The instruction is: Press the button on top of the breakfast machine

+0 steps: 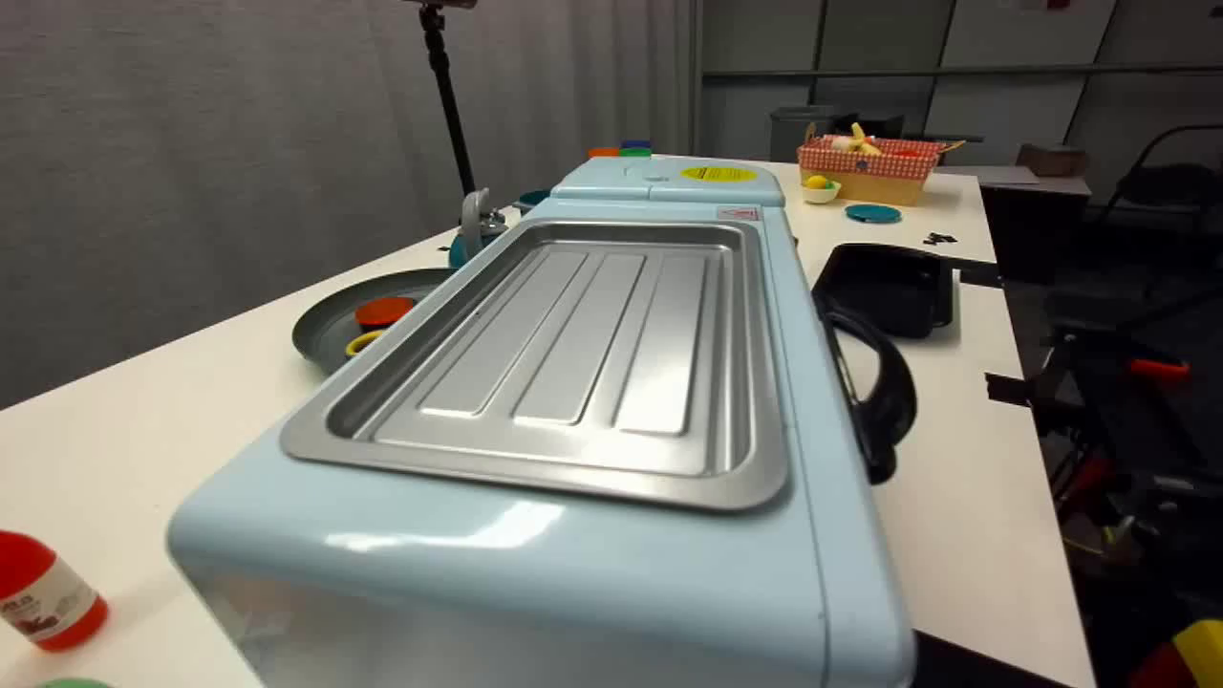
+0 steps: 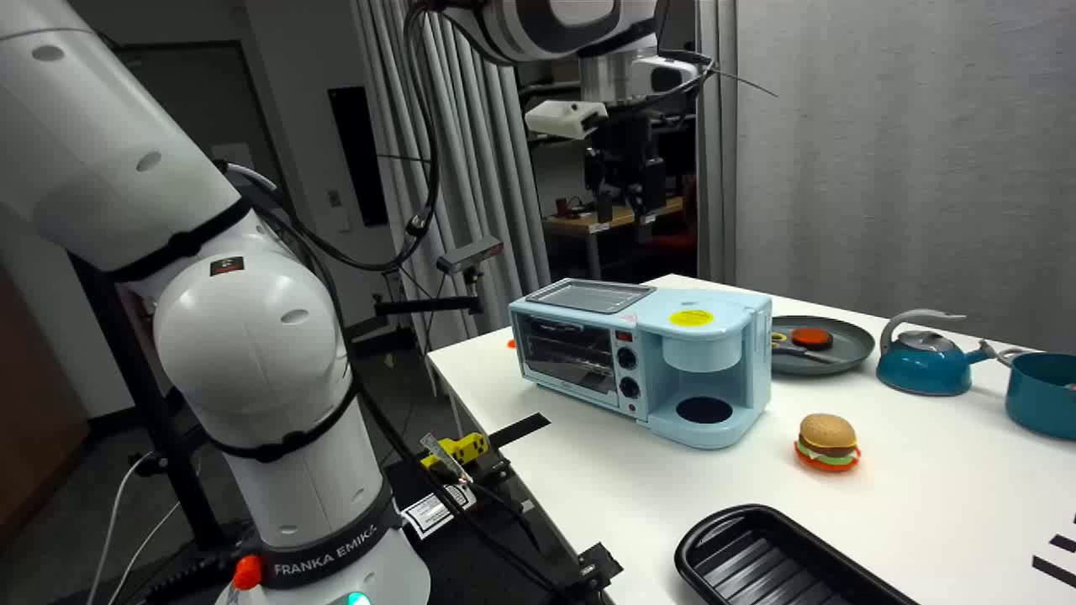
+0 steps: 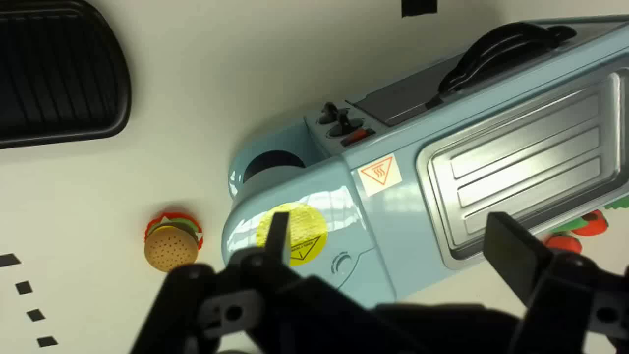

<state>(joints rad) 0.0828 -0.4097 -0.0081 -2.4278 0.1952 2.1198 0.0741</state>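
The breakfast machine (image 1: 535,554) is a large pale-blue box with a ribbed silver tray in its top. It also shows in an exterior view (image 2: 664,302) and in the wrist view (image 3: 405,246). A small round button (image 3: 345,265) sits on its lid beside a yellow round sticker (image 3: 309,231) in the wrist view. The button also shows small in an exterior view (image 1: 656,178). My gripper (image 2: 626,206) is high above the machine, apart from it. In the wrist view the gripper (image 3: 390,231) is open with nothing between its fingers, pointing down over the lid and tray.
A black ribbed pan (image 2: 782,563) and a toy burger (image 2: 828,441) lie near the machine. A round dark pan (image 2: 828,344), a teal kettle (image 2: 929,365) and a teal pot (image 2: 1042,395) stand at the back. A black handle (image 3: 506,49) sticks out of the machine's front.
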